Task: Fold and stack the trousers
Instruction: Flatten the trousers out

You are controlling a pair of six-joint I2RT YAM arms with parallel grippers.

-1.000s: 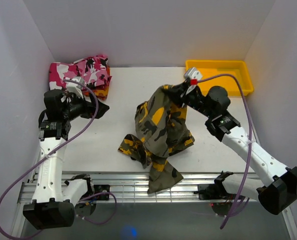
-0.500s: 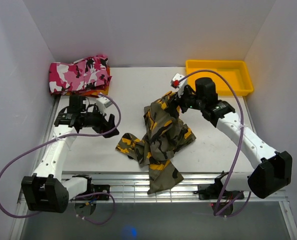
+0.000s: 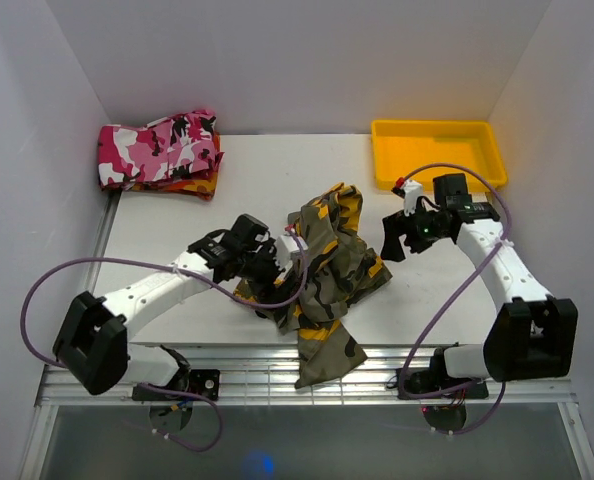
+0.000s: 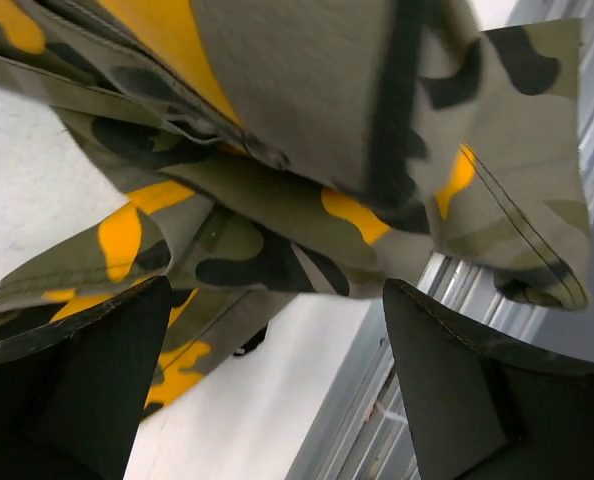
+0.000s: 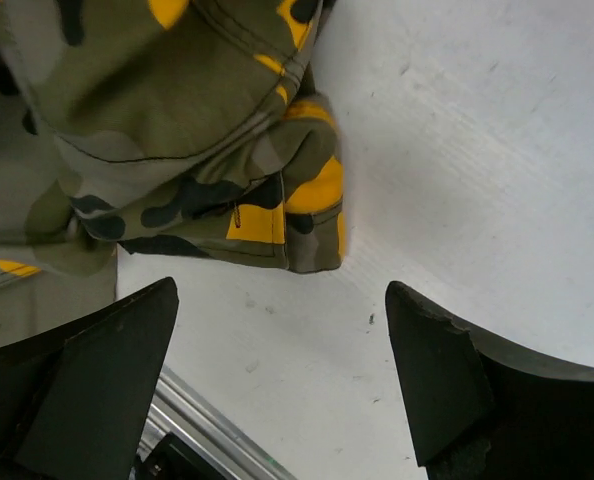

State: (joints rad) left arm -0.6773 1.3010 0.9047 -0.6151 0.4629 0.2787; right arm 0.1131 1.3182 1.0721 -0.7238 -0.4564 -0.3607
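Note:
The trousers (image 3: 324, 262), in olive, yellow-orange and black camouflage, lie crumpled in a heap at the table's middle. One leg (image 3: 322, 360) hangs over the front rail. My left gripper (image 3: 282, 262) stands open at the heap's left edge. In the left wrist view the cloth (image 4: 307, 120) fills the space just ahead of the left gripper (image 4: 277, 290), with nothing pinched between the fingers. My right gripper (image 3: 395, 238) is open, a little right of the heap and apart from it. In the right wrist view a trouser corner (image 5: 277, 215) lies beyond the right gripper (image 5: 279, 290), over bare table.
A pink, white and black camouflage garment (image 3: 159, 148) lies folded on a red-orange one (image 3: 202, 185) at the back left corner. A yellow tray (image 3: 437, 150) stands at the back right. A metal rail (image 3: 227, 375) runs along the front edge. White walls close three sides.
The right gripper opened, let the lifted trousers drop into a heap, and drew back to the right. The left arm swung from the back left over to the heap's left edge.

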